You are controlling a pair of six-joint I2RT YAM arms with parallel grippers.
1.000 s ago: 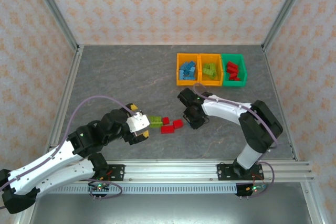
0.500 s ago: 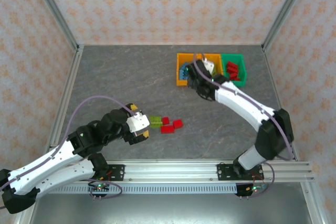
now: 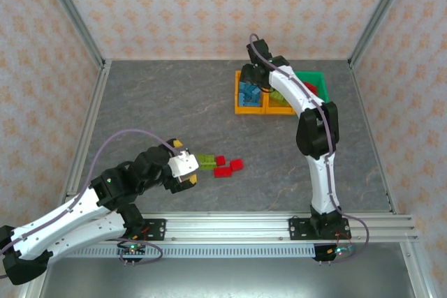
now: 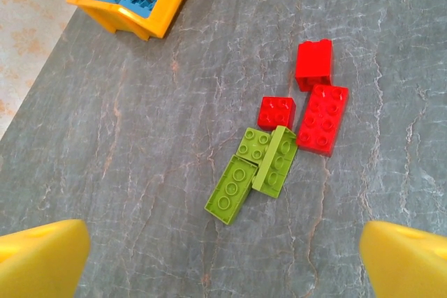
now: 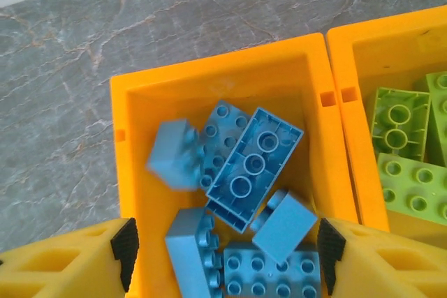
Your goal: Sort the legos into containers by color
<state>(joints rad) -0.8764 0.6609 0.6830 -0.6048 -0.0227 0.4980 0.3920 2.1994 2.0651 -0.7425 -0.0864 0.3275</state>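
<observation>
Firstly, the right claw (image 5: 227, 255) stands wide with nothing between its jaws, and it hangs directly above the left orange bin (image 5: 209, 83). Under it lie the blue legos (image 5: 255, 165) in a loose heap, and one blue brick (image 5: 174, 162) near the bin's left wall looks blurred. Just beside, in the middle orange bin (image 5: 370, 40), there are lime green legos (image 5: 408, 158). From the top view, the green bin (image 3: 323, 83) closes the row on the right, partly hidden by the arm. The left claw (image 4: 223, 256) is also wide and holds nothing; it hovers above the grey desk (image 4: 140, 137), well apart from the bins. Before it, on the desk, lie three lime green bricks (image 4: 255, 169) touching each other, and just beside them three red bricks (image 4: 314, 102).
</observation>
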